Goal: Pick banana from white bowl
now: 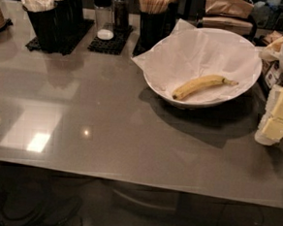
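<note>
The banana (204,85) is being left lying at six o'clock inside the white bowl (215,103), while the gripper (280,117), fully open, is being held at the bowl's four o'clock, so the rim or loose paper (194,50) is being risked by any low sideways approach.

We see a dim, warm-toned scene lit from above. The glossy grey table (129,153) throws the light back: 1 bright rectangular patch of glare sits near its front left, within a larger pale reflection, and 2 small round highlights glint nearby. The white bowl (205,104) is the brightest thing, and it casts a broad soft shadow toward the front and right. The gripper (279,117), at the right edge near the bowl, catches light on its pale faces. The black holders (50,23) merge into the dark background, and below the table edge everything sinks to near black.
</note>
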Controlling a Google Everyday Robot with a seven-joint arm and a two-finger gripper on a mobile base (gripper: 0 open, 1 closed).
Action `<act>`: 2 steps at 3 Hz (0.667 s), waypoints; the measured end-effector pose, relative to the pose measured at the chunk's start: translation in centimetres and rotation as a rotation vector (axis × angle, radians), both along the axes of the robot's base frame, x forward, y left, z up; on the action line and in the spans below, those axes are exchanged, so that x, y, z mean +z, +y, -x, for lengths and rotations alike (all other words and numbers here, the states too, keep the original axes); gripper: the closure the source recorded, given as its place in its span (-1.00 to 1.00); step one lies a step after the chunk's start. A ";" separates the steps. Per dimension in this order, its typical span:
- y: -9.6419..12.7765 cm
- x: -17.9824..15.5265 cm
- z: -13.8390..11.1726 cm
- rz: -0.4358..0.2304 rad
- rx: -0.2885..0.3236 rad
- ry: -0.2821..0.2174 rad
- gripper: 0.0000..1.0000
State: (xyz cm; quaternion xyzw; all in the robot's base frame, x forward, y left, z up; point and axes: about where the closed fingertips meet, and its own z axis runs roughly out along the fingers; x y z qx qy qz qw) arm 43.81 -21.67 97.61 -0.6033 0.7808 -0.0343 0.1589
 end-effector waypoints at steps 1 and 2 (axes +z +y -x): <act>0.0 0.0 0.0 0.000 0.000 0.000 -1.00; 0.9 0.7 -0.7 -0.041 0.057 -0.041 -1.00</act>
